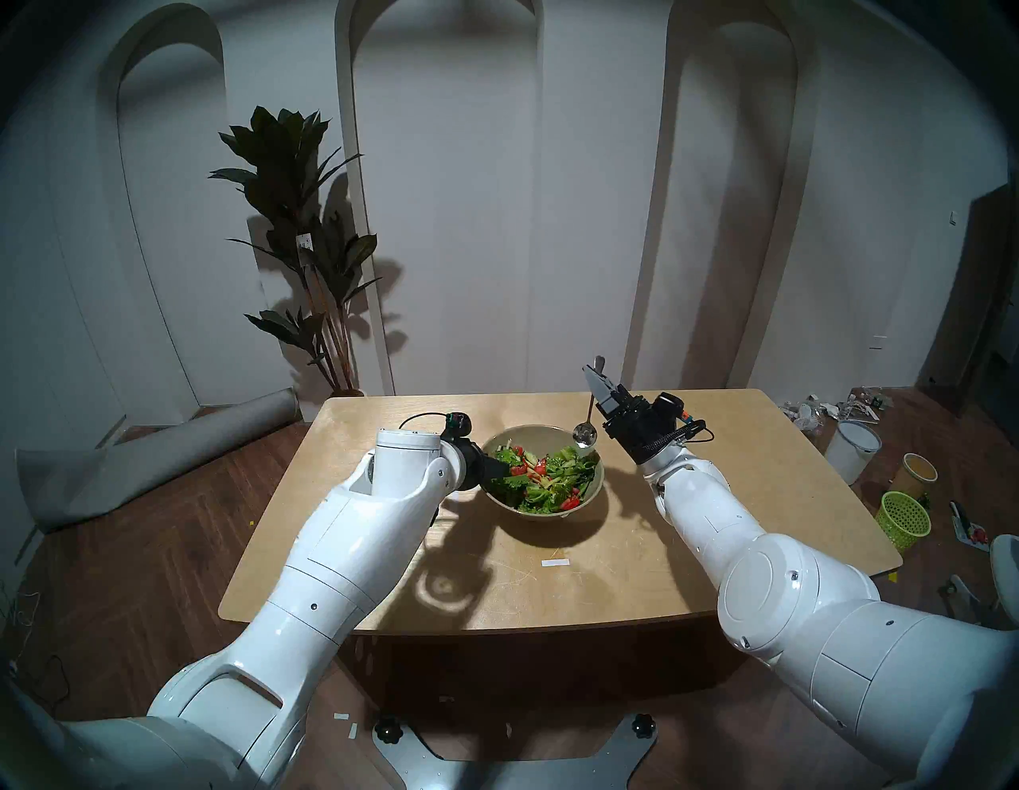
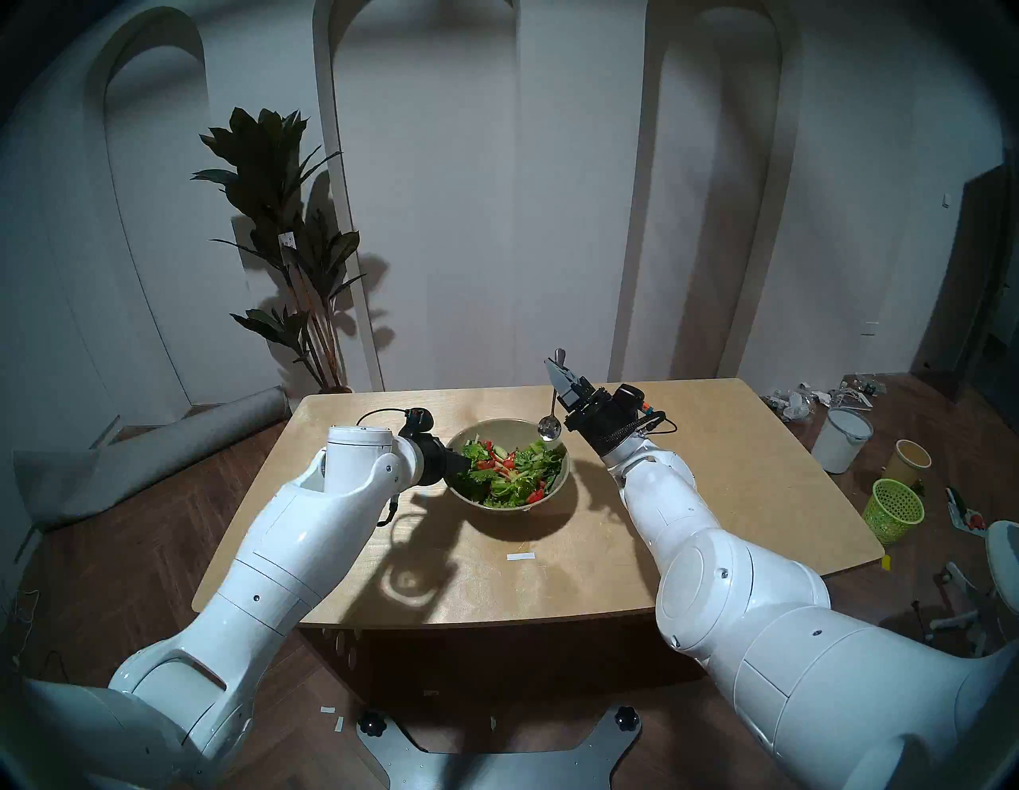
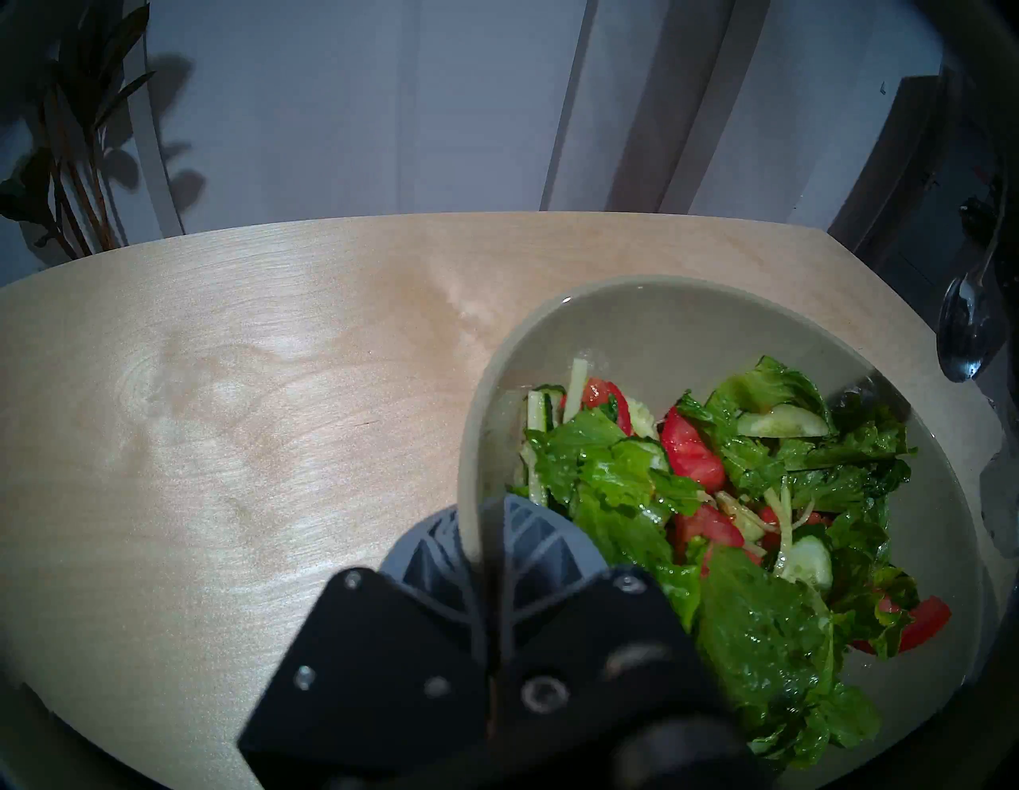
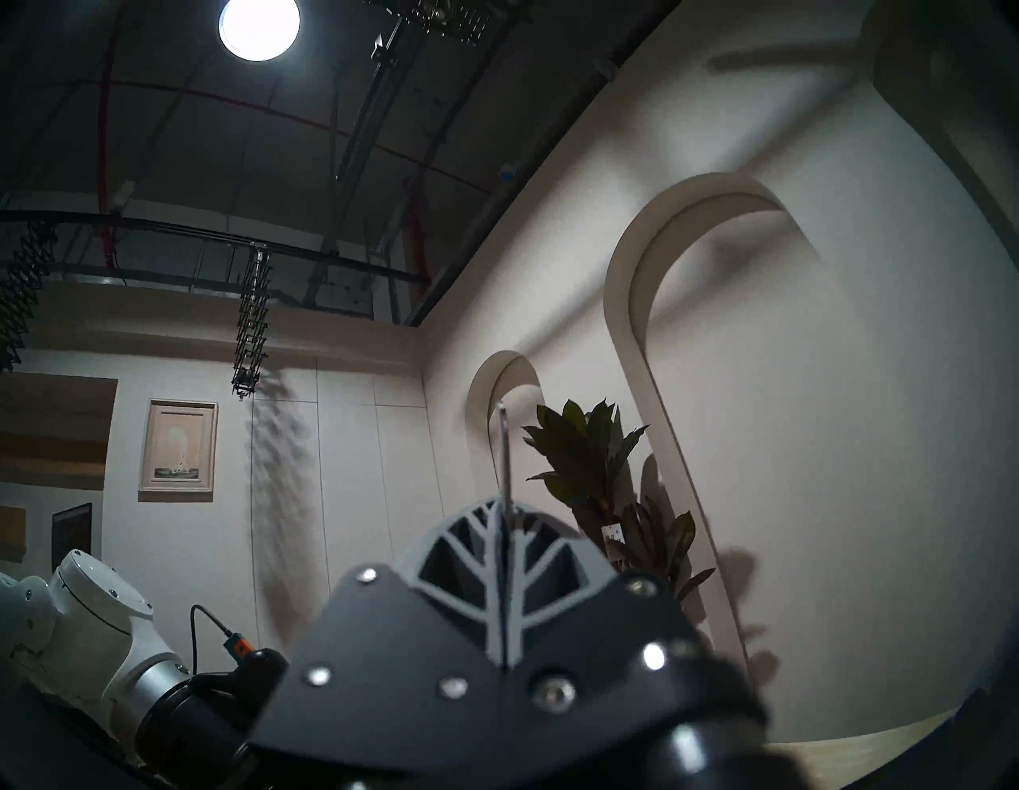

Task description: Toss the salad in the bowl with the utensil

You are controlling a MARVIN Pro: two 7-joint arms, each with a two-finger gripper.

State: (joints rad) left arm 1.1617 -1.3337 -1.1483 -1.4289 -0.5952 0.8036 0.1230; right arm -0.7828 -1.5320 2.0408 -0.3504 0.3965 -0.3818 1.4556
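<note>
On the wooden table (image 1: 717, 496) in the head left view sits the bowl (image 1: 593, 485) with the salad (image 1: 543, 477) inside. The left gripper (image 1: 496, 471) has its jaws pressed together on the near left rim of the bowl. The right gripper (image 1: 598, 383) points up and its jaws are shut on the thin handle of the spoon (image 1: 585, 433). The spoon hangs head down, just above the far right edge of the bowl and not in the leaves. To toss well, I think the spoon head should go down under the leaves and lift them gently, staying away from the rim, while the other gripper keeps the bowl from sliding.

From the head right view, the bowl (image 2: 559, 482), salad (image 2: 510, 471) and spoon (image 2: 550, 426) look the same. A green basket (image 2: 893, 510) and a white bucket (image 2: 841, 438) stand on the dark wood floor, well apart from the table. A tall plant (image 2: 287, 231) stands by the white wall with arches.

Close up in the left wrist view, the grey fingers (image 3: 537, 543) pinch the bowl rim (image 3: 474, 441), one inside and one outside. The leaves look wet and shiny, with red tomato and pale cucumber. The spoon (image 3: 965, 331) shows at the far right edge.

Up in the right wrist view, the fingers (image 4: 468, 557) squeeze the spoon handle (image 4: 503, 452), which sticks out past them. A round lamp (image 4: 259, 22) shines on the dark ceiling, and a picture (image 4: 177, 449) hangs on the wall
</note>
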